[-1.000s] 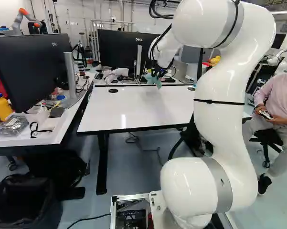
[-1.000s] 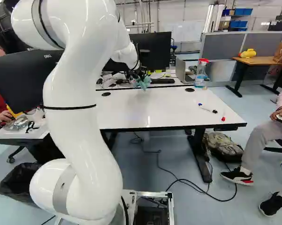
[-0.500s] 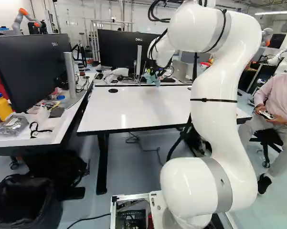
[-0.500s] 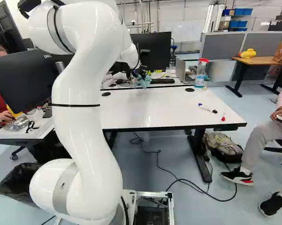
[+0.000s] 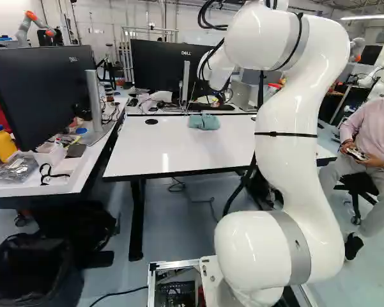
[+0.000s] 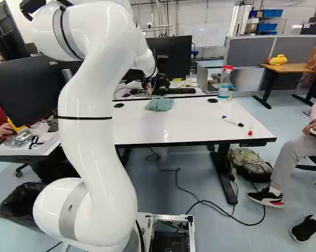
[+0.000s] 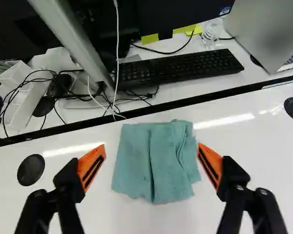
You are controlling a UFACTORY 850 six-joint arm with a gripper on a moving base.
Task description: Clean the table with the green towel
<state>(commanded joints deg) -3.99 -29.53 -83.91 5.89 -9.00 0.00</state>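
Above the white table (image 5: 185,144), near its far edge, my gripper (image 6: 151,88) shows small at the end of the arm. In the wrist view the gripper (image 7: 150,168) stands wide open, an orange pad on either side. The green towel (image 7: 155,161) lies folded and slightly rumpled on the tabletop beyond and between the fingertips, held by neither. The same towel (image 6: 159,104) lies toward the far side of the table in the right base view.
Behind the table's far edge are a keyboard (image 7: 178,67), cables, a monitor (image 6: 173,55) and a laptop (image 6: 204,79). A spray bottle (image 6: 225,83) stands at the table's far right corner. Markers (image 6: 232,122) lie on its right part. A large monitor (image 5: 41,99) stands at the left.
The gripper has opened and let go of the towel, which has dropped from it onto the table. Earlier in this second the arm's upper links shifted left in the left base view; the base has stayed still.
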